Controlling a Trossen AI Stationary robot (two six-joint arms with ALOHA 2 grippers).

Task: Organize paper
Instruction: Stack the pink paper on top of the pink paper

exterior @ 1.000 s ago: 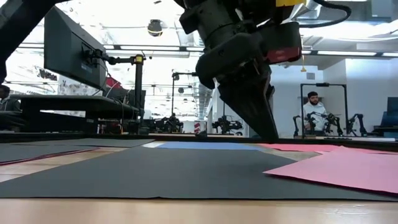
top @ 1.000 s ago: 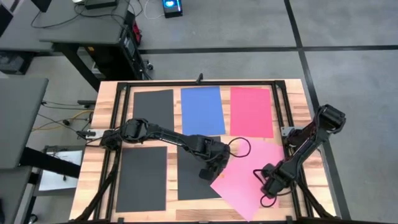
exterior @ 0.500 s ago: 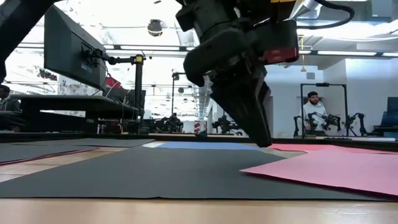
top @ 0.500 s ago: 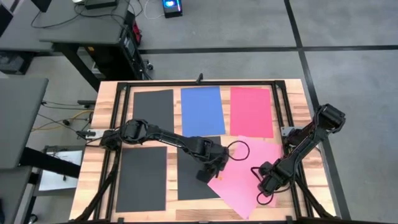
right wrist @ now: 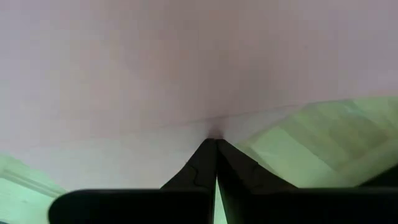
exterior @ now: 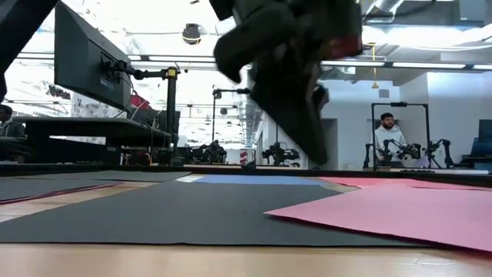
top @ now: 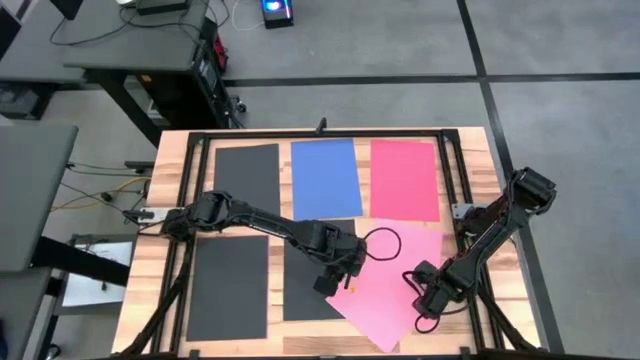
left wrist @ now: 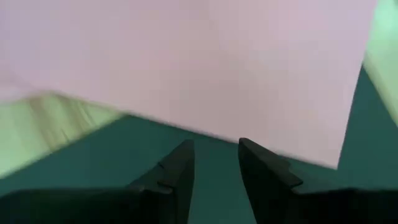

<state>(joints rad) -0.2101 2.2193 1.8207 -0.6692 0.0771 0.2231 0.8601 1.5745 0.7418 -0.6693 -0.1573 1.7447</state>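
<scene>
The pink sheet (top: 385, 290) lies skewed in the front right part of the table (top: 470, 140), its left corner overlapping the dark sheet (top: 300, 285) beside it. The other paper is already laid square: a dark sheet (top: 247, 172), a blue sheet (top: 326, 177) and a red sheet (top: 404, 178) across the back row, and another dark sheet (top: 229, 285) at front left.

The left gripper (top: 335, 275) sits low at the pink sheet's left edge; in its wrist view the two fingers (left wrist: 179, 169) stand a narrow gap apart with nothing between them, just short of that edge. The right gripper (top: 432, 300) rests on the sheet's right side, its jaws pressed fully together with the tips touching the paper, apparently pinning it rather than gripping.

Judging by the layout, the step in hand is straightening the pink sheet into the empty front right place. The next move likely calls for turning it until its edges run parallel to the row, clear of the dark neighbour.
</scene>
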